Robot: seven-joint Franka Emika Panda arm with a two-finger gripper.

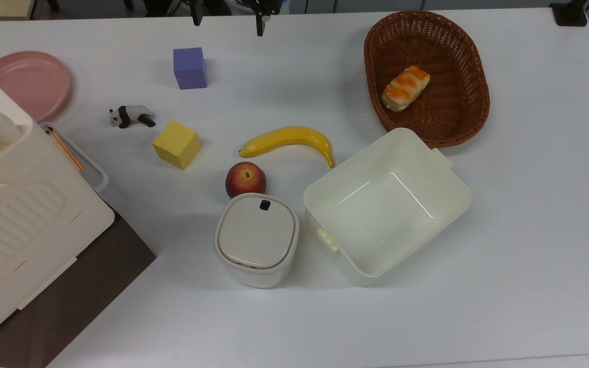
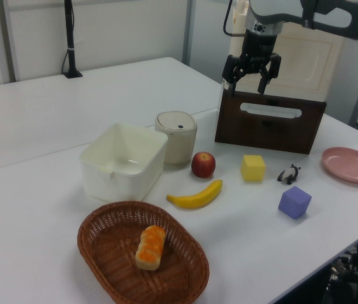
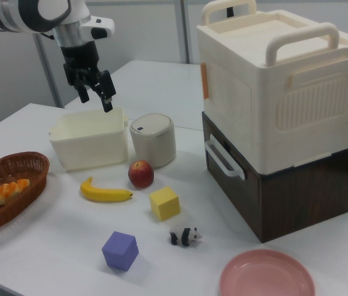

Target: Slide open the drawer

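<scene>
The dark brown wooden drawer unit with a white loop handle point(image 3: 224, 159) stands at the right view's right side of the white desk point(image 3: 50, 259), its front panel flush and closed, and a cream ribbed plastic case with two carry handles point(image 3: 278, 86) sits stacked directly on top of it. In the left view the same drawer front point(image 2: 270, 122) faces the camera, with the handle running horizontally across its upper part. The black two-finger gripper point(image 2: 250, 76) hangs in the air well away from the drawer, over the desk edge between the purple cube and the basket, touching nothing; its fingers point(image 2: 231, 71) are spread wide and hold nothing. In the right view the gripper point(image 3: 95, 94) appears high above the cream square plastic bin point(image 3: 90, 145), well apart from the handle. On the desk in front of the drawer lie a yellow cube point(image 3: 164, 203), a purple cube point(image 3: 121, 250), a small black-and-white panda figure point(image 3: 185, 237) and a pink round plate point(image 3: 267, 275). A red apple point(image 3: 141, 174) sits just beside a cream lidded canister point(image 3: 153, 140), with a yellow banana point(image 3: 105, 191) near it. A brown woven oval basket point(image 3: 7, 188) holds one bread roll point(image 3: 7, 189) (orange-glazed on top) at the right view's left edge.
</scene>
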